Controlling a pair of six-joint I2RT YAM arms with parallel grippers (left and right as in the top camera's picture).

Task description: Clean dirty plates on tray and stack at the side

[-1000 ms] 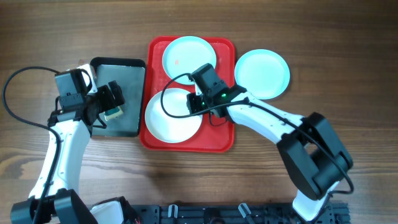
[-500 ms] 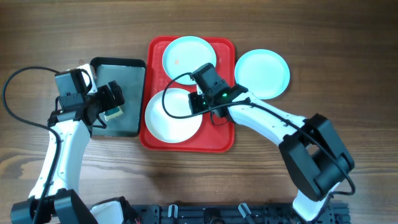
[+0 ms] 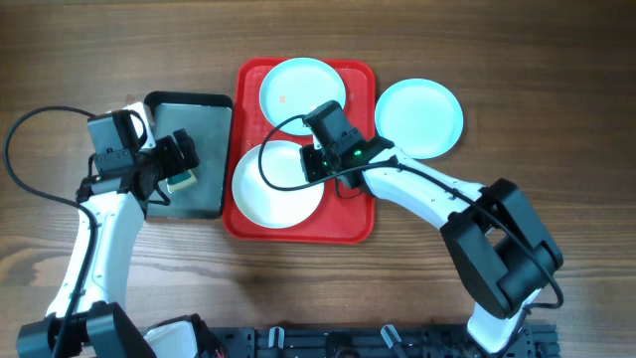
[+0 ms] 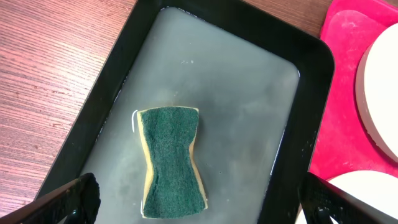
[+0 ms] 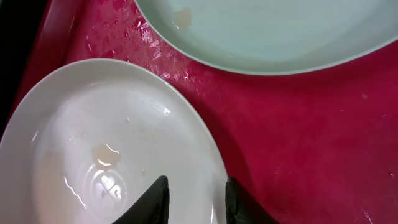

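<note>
The red tray [image 3: 353, 224] holds a white plate [image 3: 273, 189] at the front left and a light blue plate [image 3: 298, 85] with a reddish smudge at the back. A second light blue plate [image 3: 419, 117] lies on the table right of the tray. My right gripper [image 3: 320, 159] straddles the white plate's right rim [image 5: 186, 155], one finger inside and one outside, still partly open. The plate lies flat and wet. My left gripper [image 4: 199, 202] is open above a green-topped sponge [image 4: 171, 162], not touching it.
A dark grey metal tray [image 3: 204, 109] with a film of water holds the sponge [image 3: 182, 179], directly left of the red tray. The blue plate's edge [image 5: 267, 43] lies close behind the right gripper. Bare wooden table surrounds the trays.
</note>
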